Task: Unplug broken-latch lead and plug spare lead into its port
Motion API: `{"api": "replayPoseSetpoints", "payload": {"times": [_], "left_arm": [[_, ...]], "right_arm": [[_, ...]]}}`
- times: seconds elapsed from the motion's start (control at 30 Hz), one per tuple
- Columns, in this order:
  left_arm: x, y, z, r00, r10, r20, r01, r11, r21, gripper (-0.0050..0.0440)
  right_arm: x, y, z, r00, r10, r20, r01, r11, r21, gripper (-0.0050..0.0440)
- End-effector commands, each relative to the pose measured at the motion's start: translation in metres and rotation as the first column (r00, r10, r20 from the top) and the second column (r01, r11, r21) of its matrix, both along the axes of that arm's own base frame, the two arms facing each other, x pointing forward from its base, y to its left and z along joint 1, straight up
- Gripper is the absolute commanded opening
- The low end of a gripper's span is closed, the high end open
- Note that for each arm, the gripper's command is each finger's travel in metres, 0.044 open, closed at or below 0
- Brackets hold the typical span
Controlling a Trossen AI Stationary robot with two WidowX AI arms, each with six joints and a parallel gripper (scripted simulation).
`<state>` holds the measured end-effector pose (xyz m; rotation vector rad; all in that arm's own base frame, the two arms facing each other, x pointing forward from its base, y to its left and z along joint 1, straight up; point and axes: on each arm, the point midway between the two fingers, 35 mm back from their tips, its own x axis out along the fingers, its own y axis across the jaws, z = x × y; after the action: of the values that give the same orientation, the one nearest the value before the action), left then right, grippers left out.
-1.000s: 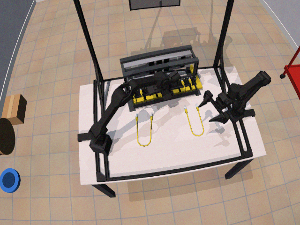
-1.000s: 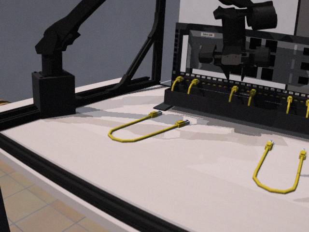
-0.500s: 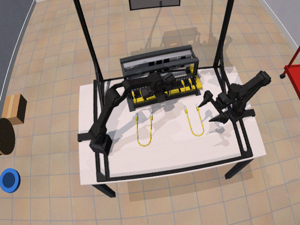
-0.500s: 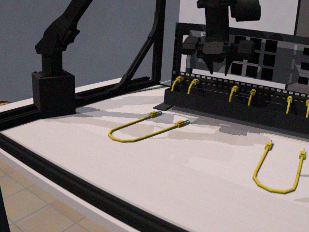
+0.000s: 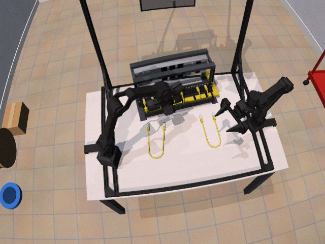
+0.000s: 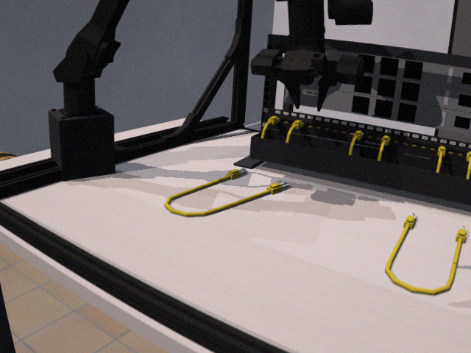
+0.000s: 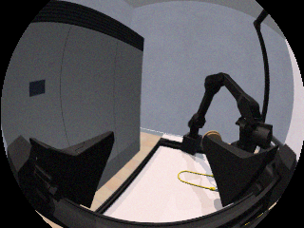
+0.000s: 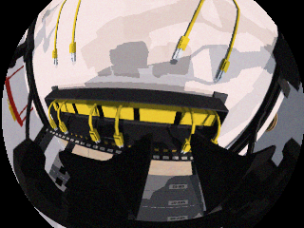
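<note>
Right claw [image 5: 165, 100] [image 6: 308, 108] [image 8: 172, 137] part-open, empty, above yellow plastic-booted leads [image 5: 198, 89] [image 6: 357, 135] [image 8: 119, 139]. Advise: align squarely, straddle only suspect boot. Left claw [image 5: 221, 123] [image 7: 159, 134] wide open, empty.

Reads "SW-0", ending blurred, on a pale label [image 6: 312, 92] of the rack's grey front; otherwise too blurred to read.

The floor [image 5: 60, 183] has square tan tiles. A blue ring [image 5: 19, 201] sits on it, near a brown box [image 5: 12, 118]. A red cart [image 5: 316, 75] stands across the room. The wall [image 6: 163, 56] [image 7: 180, 66] is gray-blue, and light makes soft shadows.
</note>
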<state>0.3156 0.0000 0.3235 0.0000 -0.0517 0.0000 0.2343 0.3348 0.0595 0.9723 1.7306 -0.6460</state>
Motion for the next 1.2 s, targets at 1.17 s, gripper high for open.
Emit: {"api": "replayPoseSetpoints", "payload": {"times": [1.17], "left_arm": [[0.0, 0.0, 0.0, 1.0, 0.0, 0.0, 0.0, 1.0, 0.0, 0.044]], "right_arm": [[-0.06, -0.12, 0.032, 0.994, -0.032, 0.105, 0.05, 0.984, -0.173, 0.0176]]}}
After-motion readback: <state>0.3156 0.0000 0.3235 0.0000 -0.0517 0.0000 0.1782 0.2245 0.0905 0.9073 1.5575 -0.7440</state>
